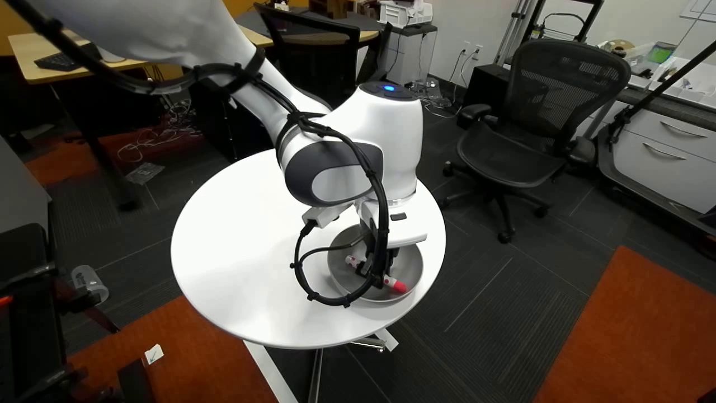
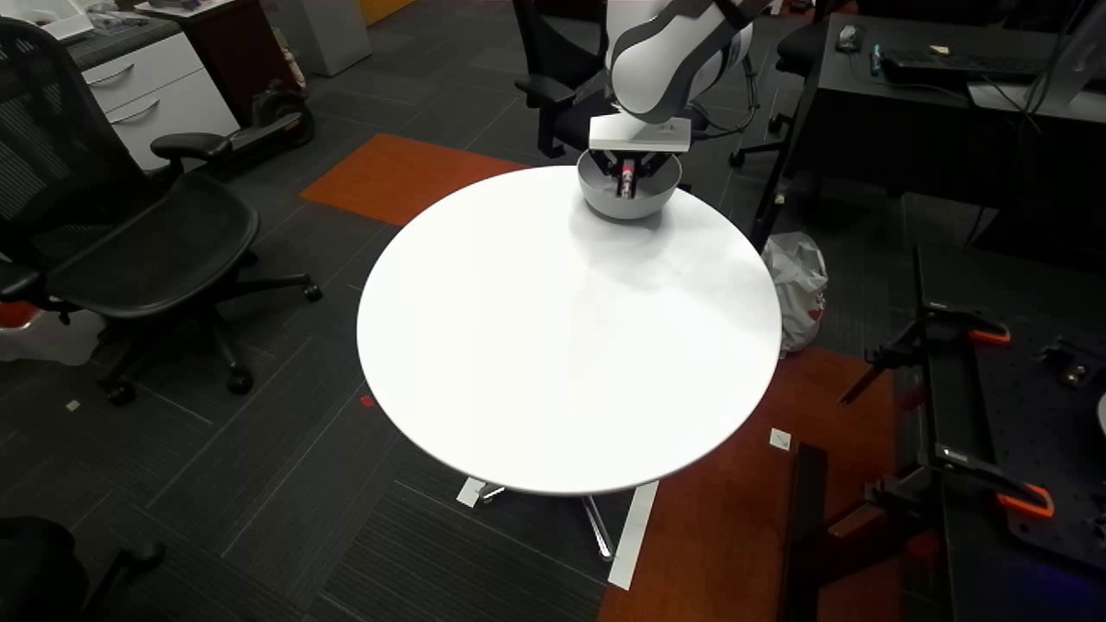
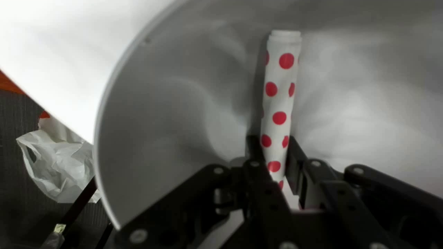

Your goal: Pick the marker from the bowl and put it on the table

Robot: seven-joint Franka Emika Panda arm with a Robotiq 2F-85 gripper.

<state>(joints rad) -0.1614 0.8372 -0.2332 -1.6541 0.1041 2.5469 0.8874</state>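
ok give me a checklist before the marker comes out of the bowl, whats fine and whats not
1. Tool closed on the marker: ok, held from both sides in the wrist view.
2. Grip firm enough to lift: cannot tell, force does not show.
3. Marker out of the bowl: not ok, it is inside.
4. Bowl mouth-up on the table: ok, in both exterior views.
5. Bowl well in from the edge: not ok, it stands near it.
6. Cable free of the bowl: cannot tell, its loop crosses in front in an exterior view.
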